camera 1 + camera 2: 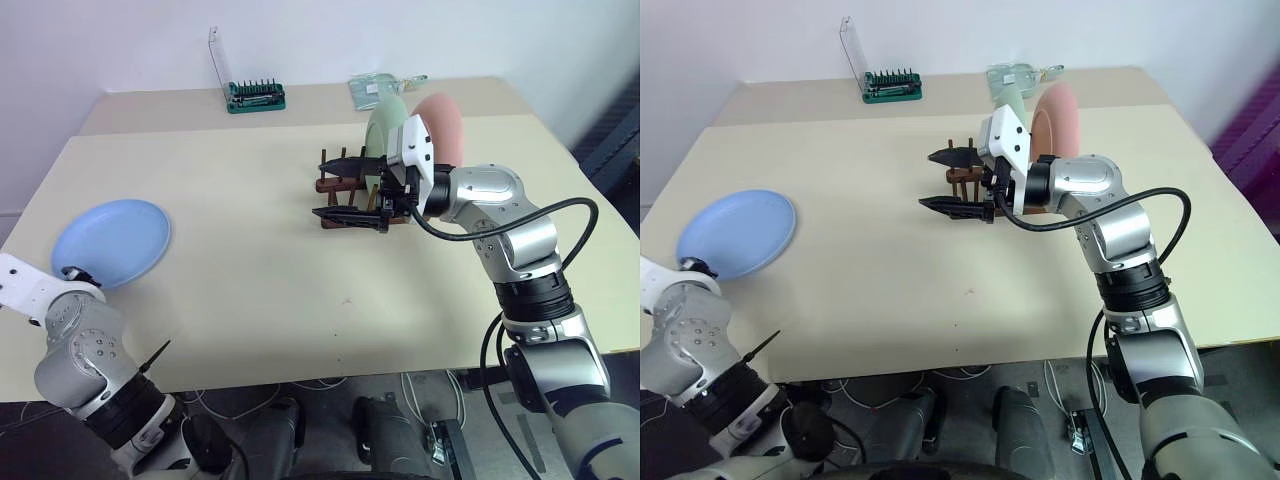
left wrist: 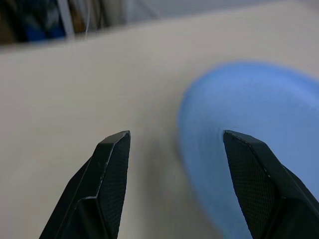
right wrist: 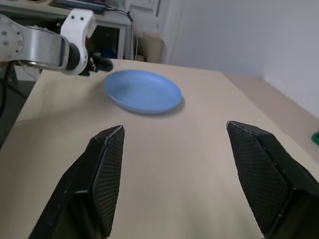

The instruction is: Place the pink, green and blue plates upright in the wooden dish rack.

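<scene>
Beige table [image 1: 260,300] against a pale wall. Wooden dish rack [image 1: 340,185] stands right of centre, largely masked by the right gripper [image 1: 350,190], whose fingers are spread with nothing between them. Green plate [image 1: 383,130] and pink plate [image 1: 445,125] stand upright, apparently in the rack; their lower edges are hidden behind the arm. Blue plate [image 1: 112,240] lies flat near the table's left edge. Left gripper [image 2: 174,149] just beside its rim, fingers apart, empty; plate blurred in the wrist view.
</scene>
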You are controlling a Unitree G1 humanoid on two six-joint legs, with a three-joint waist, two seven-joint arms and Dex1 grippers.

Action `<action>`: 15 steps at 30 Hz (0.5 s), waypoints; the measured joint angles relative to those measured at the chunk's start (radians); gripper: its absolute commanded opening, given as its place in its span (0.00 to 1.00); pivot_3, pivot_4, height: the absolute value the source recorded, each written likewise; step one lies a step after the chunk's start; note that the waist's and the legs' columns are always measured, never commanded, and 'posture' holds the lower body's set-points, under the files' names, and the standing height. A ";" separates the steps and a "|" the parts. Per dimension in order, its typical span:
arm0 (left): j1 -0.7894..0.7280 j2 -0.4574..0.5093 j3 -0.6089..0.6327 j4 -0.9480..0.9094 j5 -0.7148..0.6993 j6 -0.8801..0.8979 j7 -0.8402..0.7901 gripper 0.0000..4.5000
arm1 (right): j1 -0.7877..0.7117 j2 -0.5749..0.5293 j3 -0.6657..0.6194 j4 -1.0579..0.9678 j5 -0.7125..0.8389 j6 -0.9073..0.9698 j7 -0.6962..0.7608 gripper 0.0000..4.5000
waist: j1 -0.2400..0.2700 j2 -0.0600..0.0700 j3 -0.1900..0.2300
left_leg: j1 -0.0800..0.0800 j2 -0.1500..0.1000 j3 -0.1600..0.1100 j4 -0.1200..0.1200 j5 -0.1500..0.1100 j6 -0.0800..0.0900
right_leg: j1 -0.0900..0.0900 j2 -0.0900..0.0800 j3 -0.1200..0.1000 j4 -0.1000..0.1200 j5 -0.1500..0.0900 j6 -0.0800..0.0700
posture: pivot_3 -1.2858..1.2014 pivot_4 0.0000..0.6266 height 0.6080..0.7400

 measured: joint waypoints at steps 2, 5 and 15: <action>-0.035 -0.003 0.045 0.064 -0.045 0.012 0.001 0.48 | 0.013 -0.001 0.000 -0.007 -0.005 0.000 -0.007 0.74 | 0.000 0.000 0.000 | 0.000 0.000 0.000 0.000 0.000 0.000 | 0.000 0.000 0.000 0.000 0.000 0.000 | 0.52 0.24 1.00; -0.042 0.014 0.053 0.133 -0.087 0.006 -0.027 0.14 | 0.043 -0.003 0.000 -0.014 -0.011 0.003 -0.016 0.74 | -0.001 -0.001 0.000 | 0.000 0.000 0.000 0.000 0.000 0.000 | 0.000 0.000 0.000 0.000 0.000 0.000 | 0.52 0.24 1.00; -0.082 0.088 -0.049 0.185 -0.122 -0.053 -0.077 0.00 | 0.054 -0.008 0.000 -0.039 -0.043 0.005 -0.049 0.80 | 0.001 -0.002 0.000 | 0.000 0.000 0.000 0.000 0.001 -0.001 | 0.000 0.000 0.000 0.000 0.000 0.000 | 0.52 0.24 1.00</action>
